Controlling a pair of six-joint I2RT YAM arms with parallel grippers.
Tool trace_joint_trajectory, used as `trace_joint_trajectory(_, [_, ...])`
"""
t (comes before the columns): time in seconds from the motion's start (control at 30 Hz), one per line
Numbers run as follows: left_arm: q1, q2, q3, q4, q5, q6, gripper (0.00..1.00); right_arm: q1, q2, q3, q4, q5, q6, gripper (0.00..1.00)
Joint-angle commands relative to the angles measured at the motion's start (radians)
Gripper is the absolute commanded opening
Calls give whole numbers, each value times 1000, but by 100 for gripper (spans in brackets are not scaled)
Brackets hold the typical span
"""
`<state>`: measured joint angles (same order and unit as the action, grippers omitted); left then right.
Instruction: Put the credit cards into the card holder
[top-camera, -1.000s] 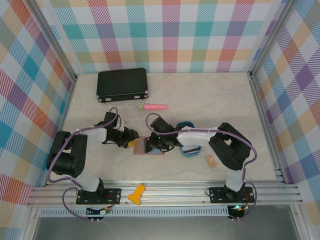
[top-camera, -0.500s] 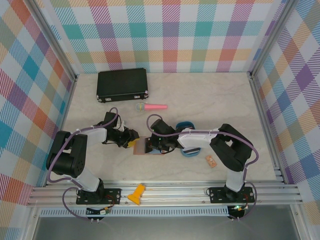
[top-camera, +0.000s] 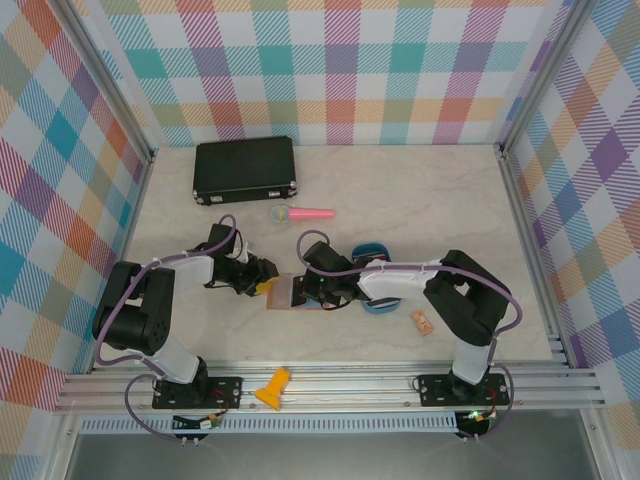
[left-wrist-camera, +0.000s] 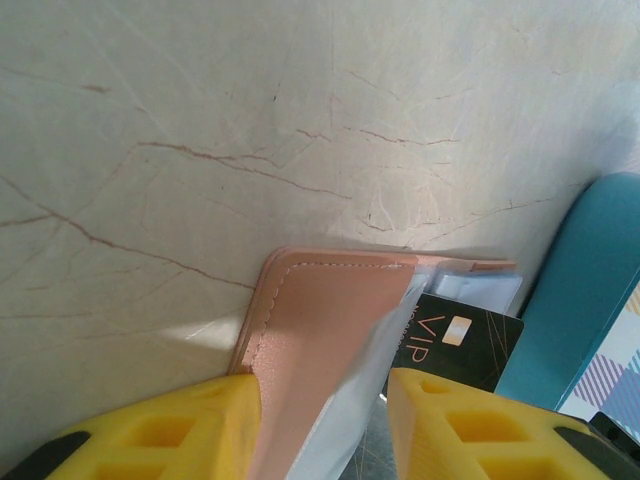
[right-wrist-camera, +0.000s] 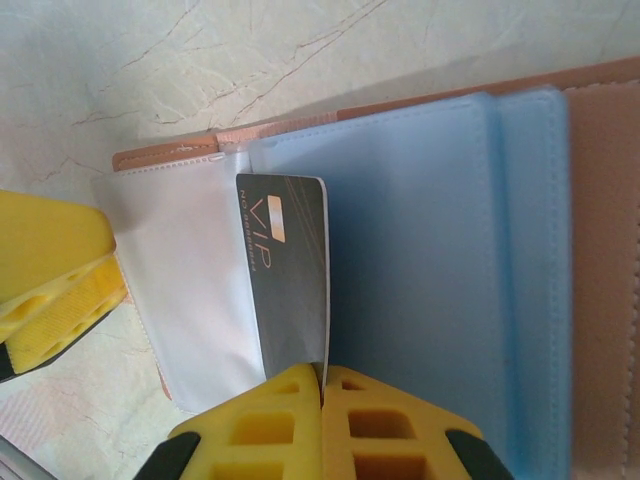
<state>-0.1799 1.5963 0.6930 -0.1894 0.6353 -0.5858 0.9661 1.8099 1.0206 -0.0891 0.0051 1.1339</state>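
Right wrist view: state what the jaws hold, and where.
The jaws of the right gripper pinch the black VIP card by its long edge, over the card holder.

Pastel plaid all over the walls (top-camera: 340, 70): pinks, teals, oranges and purples crossing. The table (top-camera: 420, 200) is cream marble with thin brown veins. Black case (top-camera: 245, 170) at the far left corner, and beside it a pink stick (top-camera: 302, 213) with a pale green tip. Card holder (left-wrist-camera: 320, 330): pinkish-tan leather outside, light blue inside (pale stitching along the edge). The credit card (right-wrist-camera: 290, 270) is dark grey with gold "VIP" lettering. Yellow fingers (left-wrist-camera: 180, 425) on the left gripper (left-wrist-camera: 320, 385), and yellow on the right gripper (right-wrist-camera: 322, 378) too. Teal-blue tray (top-camera: 375, 248), small orange piece (top-camera: 421, 321) towards the near right edge.
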Motion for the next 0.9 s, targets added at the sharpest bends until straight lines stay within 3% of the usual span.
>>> trace_joint_trajectory(0.0, [2, 50, -26, -120, -111, 19, 41, 9, 30, -35, -115, 10, 2, 0])
trace_joint_trajectory(0.87, [1, 53, -29, -125, -111, 20, 41, 8, 152, 92, -123, -112, -51, 0])
